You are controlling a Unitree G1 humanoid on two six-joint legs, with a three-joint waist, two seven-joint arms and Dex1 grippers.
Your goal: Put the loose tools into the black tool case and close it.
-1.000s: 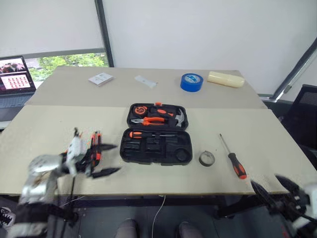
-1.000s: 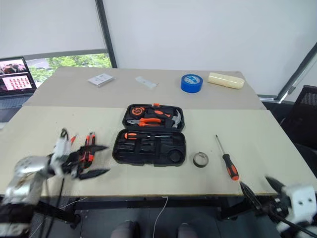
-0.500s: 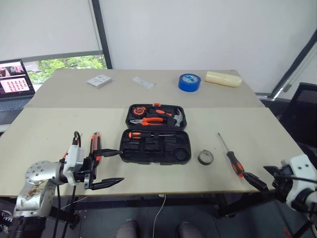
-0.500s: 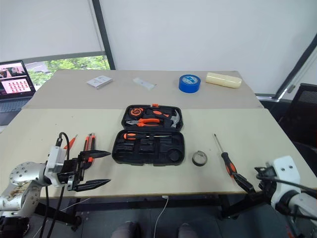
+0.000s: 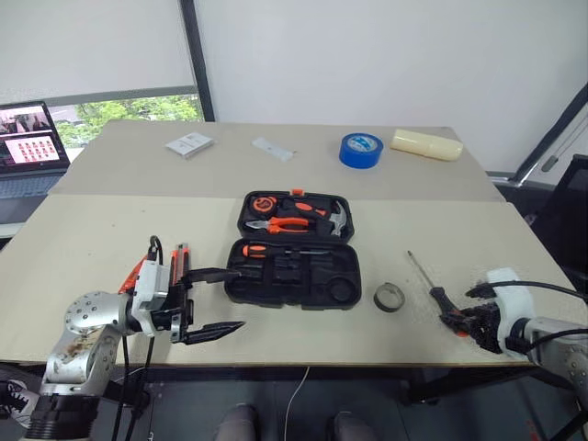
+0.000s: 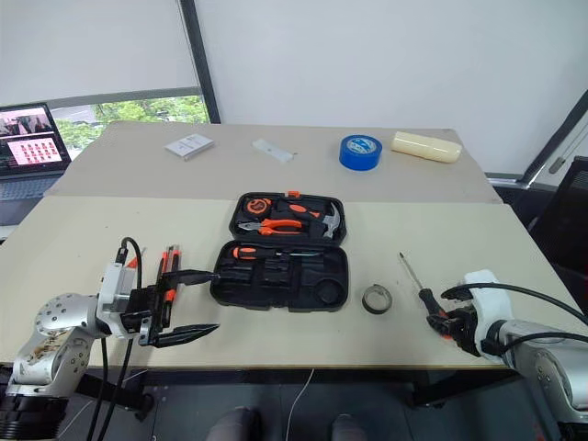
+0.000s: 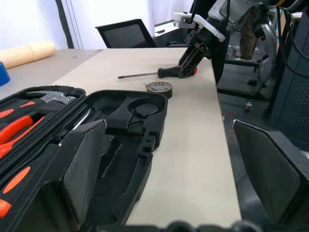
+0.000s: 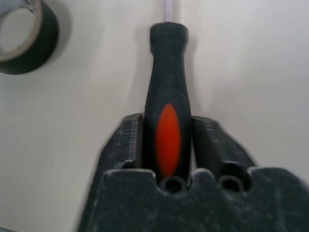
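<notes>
Plastic, black and moulded with rounded corners, forms the black tool case point(image 5: 294, 250), which lies opened flat on the pale matte table point(image 5: 83, 239); its far half holds orange-handled pliers and a small hammer, its near half shaped slots and one screwdriver.

The right gripper point(image 8: 168, 145) pinches the black-and-orange screwdriver point(image 8: 166, 111) across its smooth, bulging handle, ribbed pads touching both sides, the thin steel shaft running straight ahead of the fingers. The small dark tape ring point(image 6: 376, 299), a flat band with a pale inner face, lies near the gripper on its case side, apart from the screwdriver.

The left gripper point(image 5: 209, 301) is spread wide, its two tapered black fingers point(image 5: 217, 331) pointing sideways toward the case, the farther tip just short of the case's near corner and nothing between them. Just behind those fingers, at the wrist, lie the remaining loose tools point(image 5: 176, 266): slim orange and black-and-orange handles side by side.

Well beyond both grippers, on the table's far half, sit a blue tape roll point(image 5: 358, 150), a cream cylinder point(image 5: 421, 144), a small white box point(image 5: 188, 144) and a flat white strip point(image 5: 272, 148). A laptop point(image 5: 31, 147) stands off the far left corner.

The left forearm lies low along the near edge, gripper held level; the right wrist angles downward over the table's near right edge.
</notes>
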